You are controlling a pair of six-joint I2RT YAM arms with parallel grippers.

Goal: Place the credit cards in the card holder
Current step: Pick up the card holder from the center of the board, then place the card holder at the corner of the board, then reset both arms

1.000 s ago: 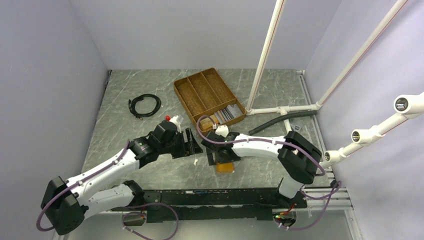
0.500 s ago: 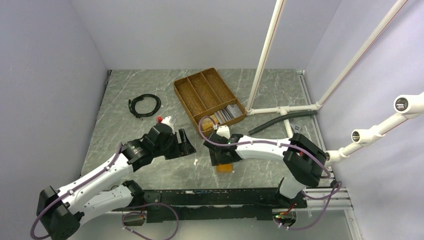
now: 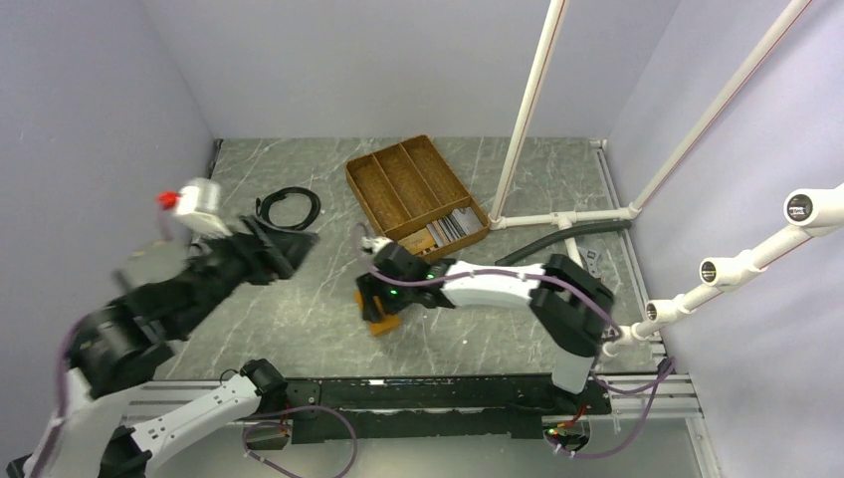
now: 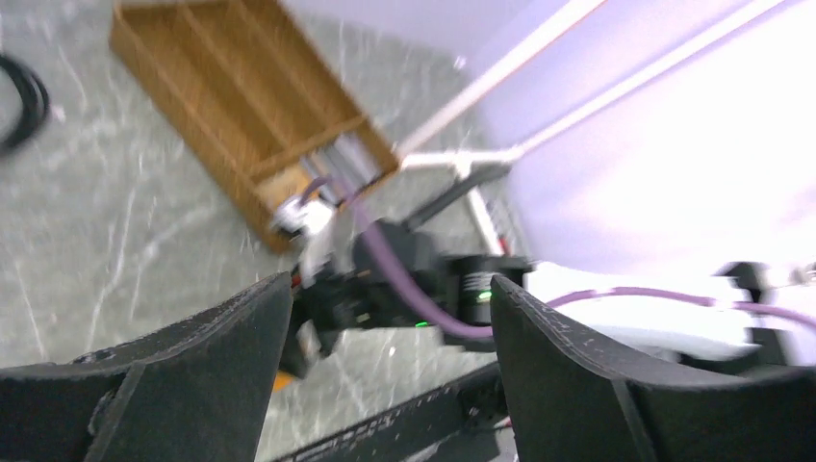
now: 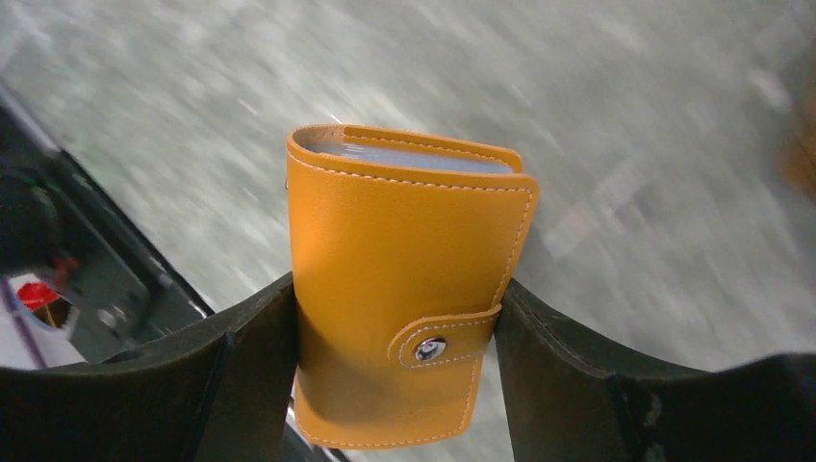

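Although the marbled grey table (image 3: 299, 329) showed sharply from above, the left arm (image 3: 149, 309) was smeared by blur, so that its links were hard to separate. The left gripper (image 4: 390, 289), legible only from its own wrist, stood with jaws wide apart and nothing between them, raised over the table's left side. The right arm (image 3: 498, 289) reached leftward across the near middle of the table. Toward the back lay the brown tray (image 3: 398, 184), divided into three long compartments and one cross compartment at its near end. The credit cards (image 3: 453, 224), grey and dark, were packed in that cross compartment, too small to count. A black cable coil (image 3: 289, 209) lay left of the tray. The right gripper (image 5: 396, 308) was clamped on the sides of the card holder (image 5: 404, 221), which was folded, its strap snapped closed, pale lining showing at its upper edge. From above only an orange corner showed beneath the gripper; whether it touched the table could not be told.
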